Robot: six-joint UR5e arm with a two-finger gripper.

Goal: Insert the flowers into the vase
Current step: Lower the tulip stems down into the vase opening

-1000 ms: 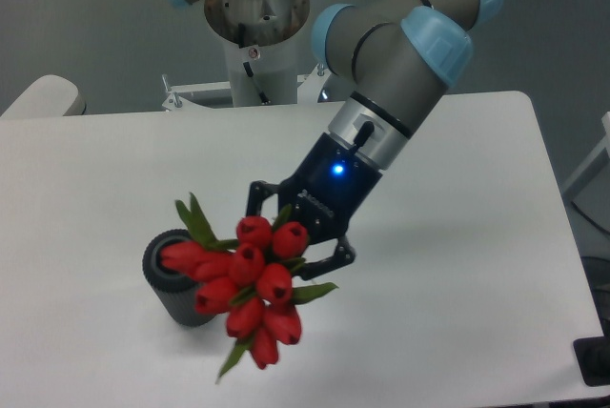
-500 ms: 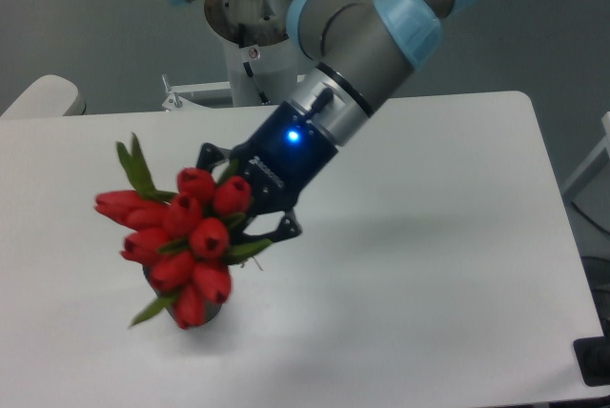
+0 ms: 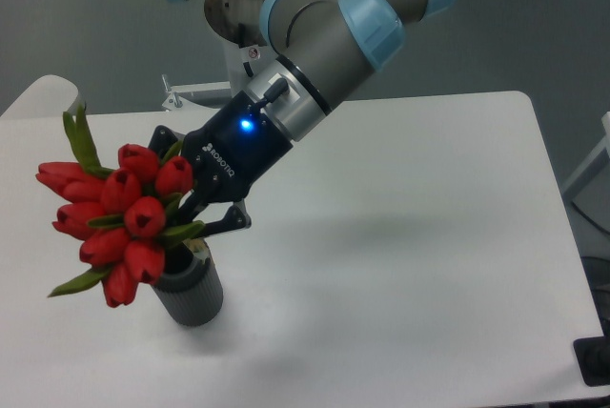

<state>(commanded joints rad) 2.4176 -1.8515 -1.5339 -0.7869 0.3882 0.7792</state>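
The flowers point(image 3: 114, 210), a tight bunch of red tulip buds with narrow green leaves, hang tilted to the left above the table. My gripper point(image 3: 195, 200) is shut on their stems just right of the buds, its dark body showing a blue light. The vase point(image 3: 191, 292), a small dark grey ribbed cylinder, stands upright on the table directly below the gripper. The lowest buds overlap the vase's left rim and hide part of its mouth. The stem ends show just below the fingers, at the mouth.
The white table point(image 3: 429, 236) extends to the right and behind. The robot's base point(image 3: 250, 36) stands at the table's far edge. A pale rounded object point(image 3: 43, 93) sits at the far left corner.
The gripper has carried the flowers up and to the left. The bunch, which covered the vase, now sits higher and left of it, so the vase's body shows again.
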